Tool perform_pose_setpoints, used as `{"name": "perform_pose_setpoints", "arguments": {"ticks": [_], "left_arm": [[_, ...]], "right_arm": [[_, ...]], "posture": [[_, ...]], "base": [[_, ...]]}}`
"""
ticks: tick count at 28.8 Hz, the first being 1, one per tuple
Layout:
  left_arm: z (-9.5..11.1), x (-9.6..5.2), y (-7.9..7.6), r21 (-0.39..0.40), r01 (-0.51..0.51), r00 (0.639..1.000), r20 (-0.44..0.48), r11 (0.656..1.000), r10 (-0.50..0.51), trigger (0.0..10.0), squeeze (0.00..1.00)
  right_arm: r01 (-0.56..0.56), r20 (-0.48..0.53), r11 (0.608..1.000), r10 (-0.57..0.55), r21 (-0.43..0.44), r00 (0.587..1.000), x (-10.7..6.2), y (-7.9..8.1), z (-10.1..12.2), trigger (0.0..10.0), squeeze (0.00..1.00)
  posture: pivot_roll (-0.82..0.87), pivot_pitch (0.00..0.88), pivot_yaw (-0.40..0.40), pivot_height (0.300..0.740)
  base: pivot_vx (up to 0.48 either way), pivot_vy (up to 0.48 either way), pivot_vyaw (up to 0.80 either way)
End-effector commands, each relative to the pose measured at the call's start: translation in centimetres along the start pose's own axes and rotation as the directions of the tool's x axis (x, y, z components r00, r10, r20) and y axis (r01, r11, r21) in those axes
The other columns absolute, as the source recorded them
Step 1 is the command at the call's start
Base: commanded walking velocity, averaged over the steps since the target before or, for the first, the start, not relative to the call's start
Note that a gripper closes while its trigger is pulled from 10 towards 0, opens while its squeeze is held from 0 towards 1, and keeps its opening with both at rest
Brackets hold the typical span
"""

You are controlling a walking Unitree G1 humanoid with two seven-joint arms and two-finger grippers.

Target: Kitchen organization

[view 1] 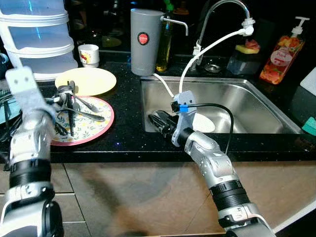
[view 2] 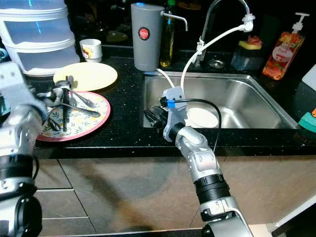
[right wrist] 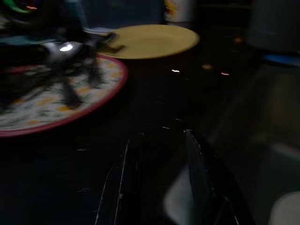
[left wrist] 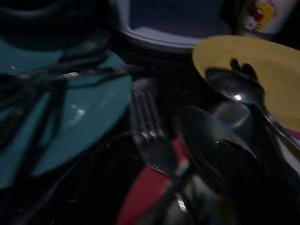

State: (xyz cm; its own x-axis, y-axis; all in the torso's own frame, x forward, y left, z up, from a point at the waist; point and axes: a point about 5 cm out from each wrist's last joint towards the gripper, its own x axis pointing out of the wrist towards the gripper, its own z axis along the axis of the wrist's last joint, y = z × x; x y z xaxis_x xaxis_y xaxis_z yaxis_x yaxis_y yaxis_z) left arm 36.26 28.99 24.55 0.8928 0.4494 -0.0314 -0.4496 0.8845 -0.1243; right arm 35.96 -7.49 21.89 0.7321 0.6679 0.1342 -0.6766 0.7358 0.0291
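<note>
Black speckled stone forms the desk (view 1: pixel 123 138), running across the middle of the frame; a stainless sink (view 1: pixel 256 106) is sunk into its centre and right, with a curved tap (view 1: pixel 217 19) and a white hose behind it; a stack of clear containers (view 1: pixel 37 34) fills the upper left corner; a grey jug (view 1: pixel 145 42) stands at upper centre, just beside an oil bottle (view 1: pixel 165 47); an orange soap dispenser (view 1: pixel 284 52) sits at upper right, near a sponge holder (view 1: pixel 244 57).

At left of centre lies a floral plate with a red rim (view 1: pixel 96 126), and a yellow plate (view 1: pixel 91 80) lies just behind it, their rims touching or overlapping; a small white cup (view 1: pixel 89 54) stands behind the yellow plate; a white dish (view 2: pixel 202 117) rests in the sink basin.

Cutlery (view 1: pixel 81 106), forks and spoons, is heaped on the floral plate; the left gripper (view 1: pixel 66 96) is among it, its fingers closed on a bundle of these pieces; a fork (left wrist: pixel 150 133) and a spoon (left wrist: pixel 236 89) show close up in the left wrist view.

The right gripper (view 1: pixel 160 122) hovers at the sink's left edge, its fingers (right wrist: pixel 119 183) parted and empty.
</note>
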Motion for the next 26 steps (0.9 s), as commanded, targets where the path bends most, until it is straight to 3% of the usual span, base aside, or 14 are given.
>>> {"name": "perform_pose_setpoints", "arguments": {"ticks": [1,7,11,16,26], "left_arm": [[-0.3,0.1,0.7,0.029,-0.015,1.0,-0.023,0.999,0.015,10.0,0.0],[-1.1,0.3,0.8,0.057,0.008,0.998,-0.068,0.998,-0.004,10.0,0.0],[-1.7,0.4,0.1,0.093,0.073,0.993,-0.103,0.993,-0.063,10.0,0.0],[-2.5,0.6,-0.7,0.075,0.124,0.981,-0.16,0.989,-0.111,10.0,0.0],[-4.3,0.7,-1.8,0.088,0.211,0.951,-0.248,0.974,-0.184,10.0,0.0]], "right_arm": [[-0.06,-0.003,0.998,0.06,0.033,0.998,-0.1,0.7,-0.1,10.0,0.0],[-0.173,0.003,0.983,0.173,0.063,0.985,-0.3,2.0,-0.1,10.0,0.0],[-0.221,0.0,0.973,0.221,0.074,0.975,-0.4,2.4,0.0,10.0,0.0],[-0.284,-0.026,0.955,0.288,0.084,0.957,-0.8,2.9,-0.2,10.0,0.0],[-0.318,-0.05,0.944,0.323,0.084,0.945,-1.2,3.4,-0.5,10.0,0.0]], "posture": [[0.07,0.069,-0.04,0.74],[0.07,0.07,-0.041,0.74],[0.07,0.072,-0.038,0.74],[0.07,0.072,-0.033,0.74],[0.07,0.065,-0.031,0.74]], "base": [[0.0,0.0,0.0],[0.0,0.0,0.0],[0.0,0.0,0.0],[0.0,0.0,0.0],[0.0,0.0,0.0]]}}
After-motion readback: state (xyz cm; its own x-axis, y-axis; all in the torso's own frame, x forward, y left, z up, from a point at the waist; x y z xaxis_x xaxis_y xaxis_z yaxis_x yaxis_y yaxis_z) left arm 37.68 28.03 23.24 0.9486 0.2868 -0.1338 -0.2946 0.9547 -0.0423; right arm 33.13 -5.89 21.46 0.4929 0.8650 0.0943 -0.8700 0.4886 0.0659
